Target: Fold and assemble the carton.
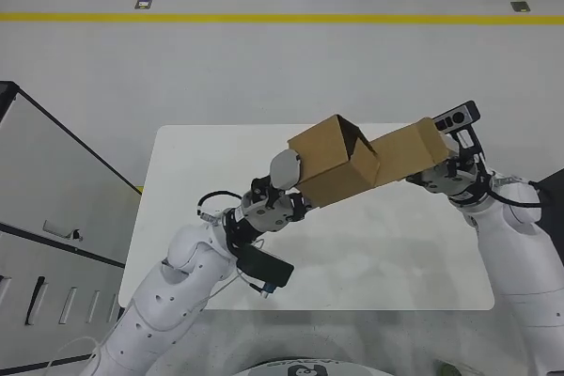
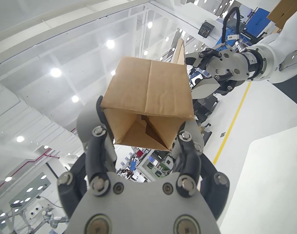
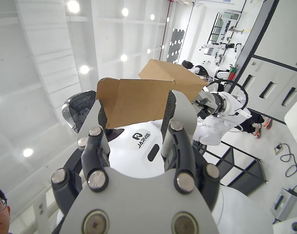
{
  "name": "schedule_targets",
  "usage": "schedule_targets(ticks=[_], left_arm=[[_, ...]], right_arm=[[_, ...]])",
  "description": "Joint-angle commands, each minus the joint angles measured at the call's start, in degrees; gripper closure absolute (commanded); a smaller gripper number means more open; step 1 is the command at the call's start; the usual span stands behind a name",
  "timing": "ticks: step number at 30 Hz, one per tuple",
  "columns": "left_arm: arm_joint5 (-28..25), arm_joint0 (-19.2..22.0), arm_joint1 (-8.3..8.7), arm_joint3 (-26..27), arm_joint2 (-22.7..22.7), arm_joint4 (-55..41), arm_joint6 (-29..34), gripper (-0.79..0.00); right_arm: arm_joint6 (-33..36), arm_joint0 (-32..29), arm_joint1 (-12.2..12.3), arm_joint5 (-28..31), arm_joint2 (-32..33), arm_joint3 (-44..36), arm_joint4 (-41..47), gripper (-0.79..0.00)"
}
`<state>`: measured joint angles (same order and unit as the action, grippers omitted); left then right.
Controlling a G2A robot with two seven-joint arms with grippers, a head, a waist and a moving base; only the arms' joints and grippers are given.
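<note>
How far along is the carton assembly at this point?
Done: the carton is off the table and opened into a tube. In hand: the left gripper clamps one open end, the right gripper a flap at the other. Still to do: both ends look open, flaps unfolded.

Carton (image 1: pixel 348 164): brown corrugated cardboard, partly erected into an open-ended sleeve. Suspended tilted above the table (image 1: pixel 404 273), one end in the left gripper (image 2: pixel 146 127), the other in the right gripper (image 3: pixel 136 108).
</note>
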<state>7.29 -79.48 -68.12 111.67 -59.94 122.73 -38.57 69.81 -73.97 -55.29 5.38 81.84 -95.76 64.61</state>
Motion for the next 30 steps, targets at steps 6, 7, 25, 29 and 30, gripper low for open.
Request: schedule_targets(ticks=[6,7,25,29,30], left_arm=[[0.09,-0.10,-0.03,0.03,-0.13,1.20,0.02,0.000],[0.11,-0.10,-0.05,0.03,-0.11,1.25,0.03,0.000],[4.19,-1.28,-1.11,0.01,-1.00,-12.92,0.30,0.000],[4.35,-1.13,-1.30,-0.29,-1.14,-13.65,-0.31,0.000],[4.08,-1.07,-1.29,-0.34,-1.15,-13.12,-0.51,0.000]], right_arm=[[0.47,0.55,-0.28,-0.55,0.49,0.44,0.20,-0.588],[0.53,0.61,-0.32,-0.64,0.55,0.50,0.18,-0.588],[2.09,-0.31,-1.21,0.23,1.67,1.17,2.73,-0.557],[2.00,-1.39,-1.43,0.84,1.80,0.96,2.86,-0.551],[1.88,-1.61,-1.48,0.84,1.86,0.90,2.89,-0.548]])
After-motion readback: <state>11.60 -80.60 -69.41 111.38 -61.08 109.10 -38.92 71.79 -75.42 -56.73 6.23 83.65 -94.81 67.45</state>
